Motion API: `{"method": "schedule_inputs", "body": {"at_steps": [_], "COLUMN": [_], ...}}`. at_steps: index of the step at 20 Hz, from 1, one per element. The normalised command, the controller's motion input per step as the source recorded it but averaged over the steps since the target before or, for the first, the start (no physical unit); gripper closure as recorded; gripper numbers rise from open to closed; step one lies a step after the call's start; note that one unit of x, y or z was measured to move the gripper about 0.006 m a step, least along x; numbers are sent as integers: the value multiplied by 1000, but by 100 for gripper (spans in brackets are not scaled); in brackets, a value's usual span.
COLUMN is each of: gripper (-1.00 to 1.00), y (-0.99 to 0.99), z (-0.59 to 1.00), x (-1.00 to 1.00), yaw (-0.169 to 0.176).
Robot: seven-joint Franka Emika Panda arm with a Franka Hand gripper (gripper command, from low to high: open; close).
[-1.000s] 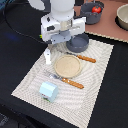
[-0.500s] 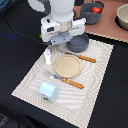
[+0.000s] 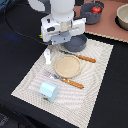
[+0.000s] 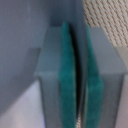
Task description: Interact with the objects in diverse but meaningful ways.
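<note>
A: What does your exterior view show?

B: Your arm hangs over the far end of the striped placemat (image 3: pixel 85 85), its white body covering part of the grey bowl (image 3: pixel 77 44). The tan plate (image 3: pixel 67 65) lies mid-mat. One orange-handled utensil (image 3: pixel 85 58) rests just beyond the plate, another (image 3: pixel 74 83) on its near side. The pale blue carton (image 3: pixel 48 91) stands toward the mat's near corner, and the white shaker bottle (image 3: pixel 47 56) is upright at the exterior view's left of the plate.

A: And the red tomato?

B: The red tomato (image 3: pixel 96 9) sits in a dark bowl (image 3: pixel 93 15) off the mat, on the brown surface (a second, pale bowl (image 3: pixel 122 16) shows at the frame edge).

A: Your pincer?

B: In the wrist view, the gripper (image 4: pixel 79 75) has its teal pads (image 4: pixel 66 75) pressed nearly together, the grey bowl's rim between them.
</note>
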Motion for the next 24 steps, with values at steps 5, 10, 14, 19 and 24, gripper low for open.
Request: {"method": "schedule_inputs", "body": {"at_steps": [5, 10, 14, 19, 24], "gripper": [100, 100, 100, 100, 100], "y": [322, 425, 311, 177, 135], "z": [583, 1000, 975, 698, 601], "x": [16, 83, -86, -409, -706], "yaw": [-11, -65, -66, -12, 0]}}
